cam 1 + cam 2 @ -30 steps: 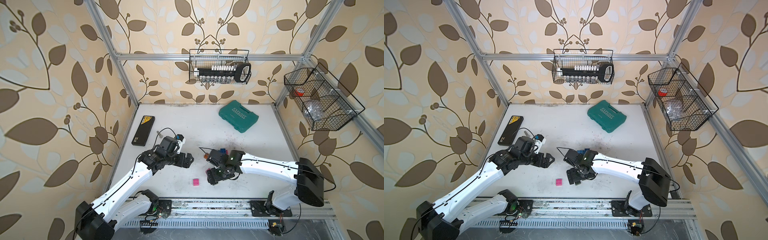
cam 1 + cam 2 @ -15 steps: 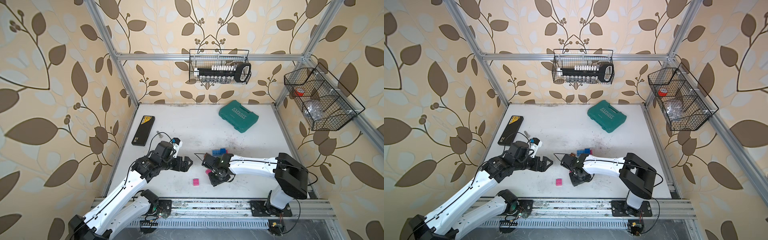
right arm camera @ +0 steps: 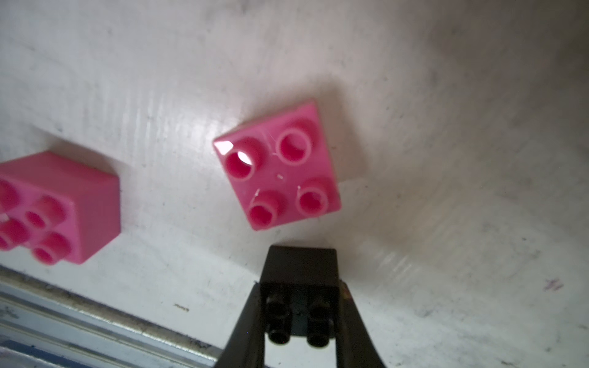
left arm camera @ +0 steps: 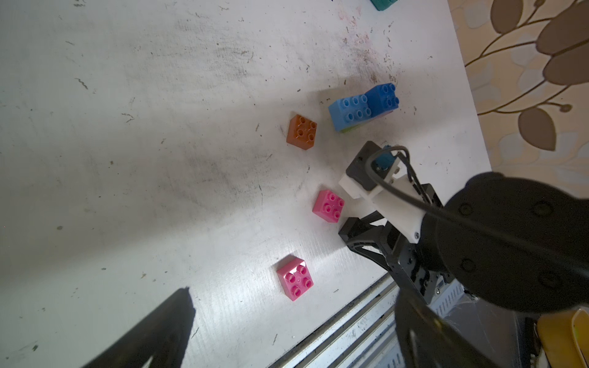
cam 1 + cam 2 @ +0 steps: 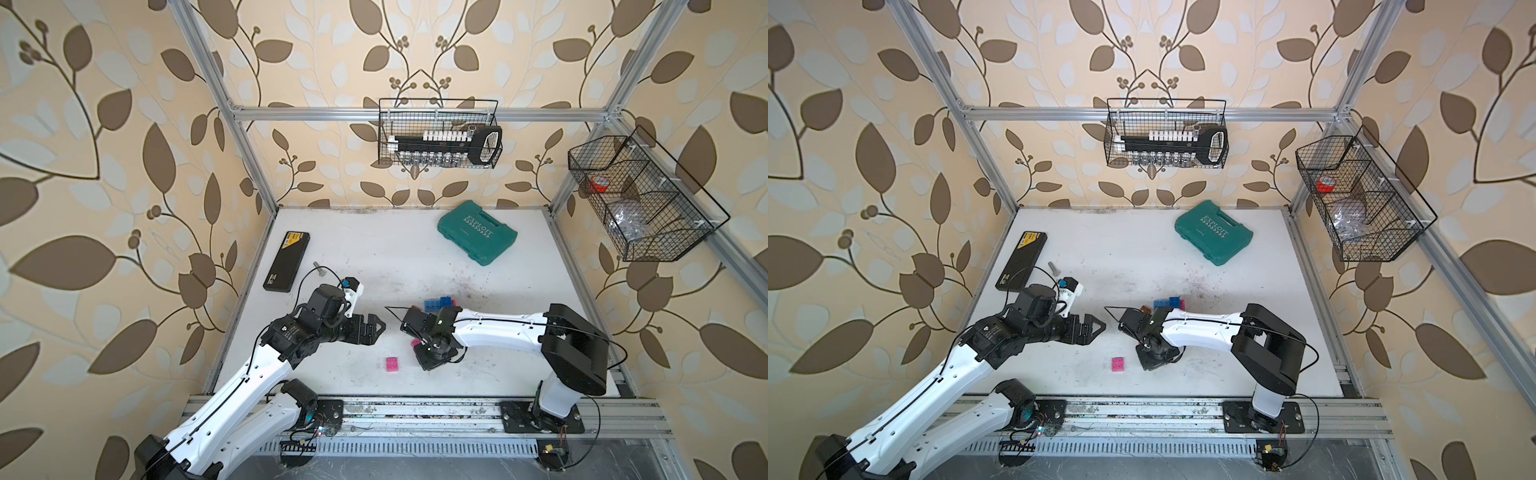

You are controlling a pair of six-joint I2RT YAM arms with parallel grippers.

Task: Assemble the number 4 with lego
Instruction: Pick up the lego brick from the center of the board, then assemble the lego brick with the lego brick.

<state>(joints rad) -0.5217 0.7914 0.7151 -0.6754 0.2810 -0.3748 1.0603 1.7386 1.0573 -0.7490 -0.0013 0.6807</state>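
Two fingers of the right gripper [image 3: 299,296] squeezed the black brick [image 3: 301,270] between them, and its bumps faced the wrist camera. I could not tell if the brick touched the white table [image 5: 415,270] or hung just over it. One pink brick [image 3: 277,169] lay just beside the black one, bumps up. A second pink brick [image 3: 54,207] lay a bit further off, near the metal rail [image 3: 63,306] at the table's edge. The orange brick [image 4: 301,131] sat alone on the table, well apart from the pink ones. Near it, a dark blue brick [image 4: 350,110] sat on one end of a lighter blue one, which lay on top of a lime green brick [image 4: 350,128]. The left gripper [image 5: 376,328] hung over the table, apart from all the bricks. Its fingers were spread wide and had nothing in them.
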